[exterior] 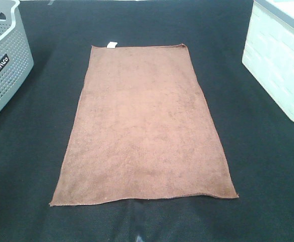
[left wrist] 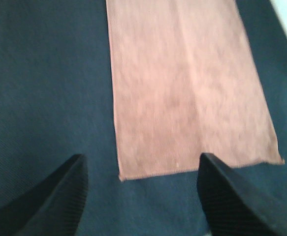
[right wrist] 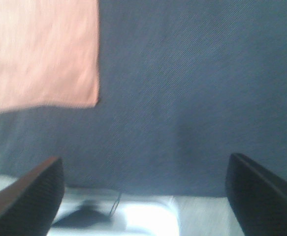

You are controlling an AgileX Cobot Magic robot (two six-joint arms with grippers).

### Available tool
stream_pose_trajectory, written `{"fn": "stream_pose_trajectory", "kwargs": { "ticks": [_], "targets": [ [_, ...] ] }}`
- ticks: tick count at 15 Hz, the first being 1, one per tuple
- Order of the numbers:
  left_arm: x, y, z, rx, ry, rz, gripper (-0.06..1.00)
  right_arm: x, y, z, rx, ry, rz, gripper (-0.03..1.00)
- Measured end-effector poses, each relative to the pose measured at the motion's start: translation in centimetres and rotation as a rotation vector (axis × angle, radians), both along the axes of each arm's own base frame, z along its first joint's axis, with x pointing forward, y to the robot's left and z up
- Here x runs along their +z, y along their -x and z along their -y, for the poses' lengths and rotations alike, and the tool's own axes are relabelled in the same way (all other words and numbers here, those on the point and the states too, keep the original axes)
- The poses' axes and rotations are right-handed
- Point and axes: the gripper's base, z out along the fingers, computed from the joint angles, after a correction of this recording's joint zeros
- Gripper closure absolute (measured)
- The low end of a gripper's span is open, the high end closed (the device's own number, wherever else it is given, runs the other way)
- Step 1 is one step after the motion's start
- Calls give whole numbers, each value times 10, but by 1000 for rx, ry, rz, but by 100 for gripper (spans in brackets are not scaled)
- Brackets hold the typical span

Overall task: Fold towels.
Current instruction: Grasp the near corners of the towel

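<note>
Black woven tabletop [exterior: 31,166] lies beneath both my arms. My left gripper [left wrist: 141,162] hangs tilted down, jaws spread wide and empty, just short of the towel's [left wrist: 187,88] near hem. My right gripper [right wrist: 145,162] is likewise parted and holds nothing, off that hem's corner above bare tabletop. Its view is blurred, and I cannot make out what a pale patch by its fingers is. Only the high camera shows the whole towel lying flat, its white tag [exterior: 111,45] on the far hem, a grey basket [exterior: 5,65] left of the towel and a white bin [exterior: 278,65] to its right.
</note>
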Motion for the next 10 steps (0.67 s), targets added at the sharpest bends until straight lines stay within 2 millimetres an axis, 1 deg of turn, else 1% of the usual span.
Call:
{"fn": "stream_pose_trajectory", "kwargs": {
  "ticks": [3,4,5,6,7,10],
  "targets": [
    [-34,-28,6,-42,38,-184,33,-23,-30,-10,56,-110,-109,14],
    [-52,-38,8,-65,47,-259,33,-35,-42,-14,74,-155,-146,14],
    [-64,-44,9,-77,56,-306,33,-43,-50,-16,76,-173,-159,14],
    [-73,-49,11,-91,70,-337,33,-51,-57,-17,77,-186,-172,15],
    [-73,-49,11,-91,70,-337,33,-51,-57,-17,77,-186,-172,15],
    [-100,-63,14,-111,102,-378,33,-80,-77,-22,104,-250,-212,15]
  ]
}}
